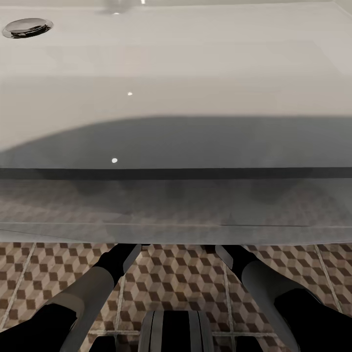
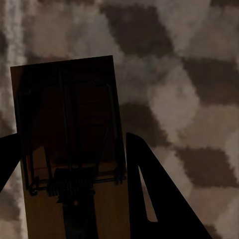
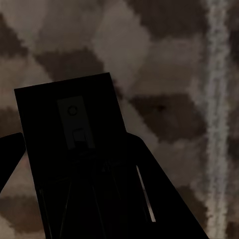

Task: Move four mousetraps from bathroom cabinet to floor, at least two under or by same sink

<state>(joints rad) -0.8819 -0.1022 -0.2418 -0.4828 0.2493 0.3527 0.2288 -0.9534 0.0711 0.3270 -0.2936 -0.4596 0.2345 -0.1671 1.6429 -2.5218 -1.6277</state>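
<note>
I look down on the wide white sink (image 1: pixel 176 73), with both forearms reaching under its front edge, where it hides the hands. In the left wrist view a tan mousetrap (image 2: pixel 64 109) with dark wire sits between the fingers of my left gripper (image 2: pixel 69 169), which is shut on it just above the cube-patterned bathroom floor (image 2: pixel 189 74). In the right wrist view a second mousetrap (image 3: pixel 69 129), in deep shadow, is held the same way by my right gripper (image 3: pixel 74 174) over the floor (image 3: pixel 164 59). The cabinet is out of view.
A chrome drain (image 1: pixel 27 27) sits at the basin's far left. The sink's front edge (image 1: pixel 176 234) overhangs the tiled floor (image 1: pixel 176 278). My left forearm (image 1: pixel 98 283) and right forearm (image 1: pixel 264 278) flank my dark trunk (image 1: pixel 176 332). A pale grout line (image 3: pixel 216 99) runs beside the right trap.
</note>
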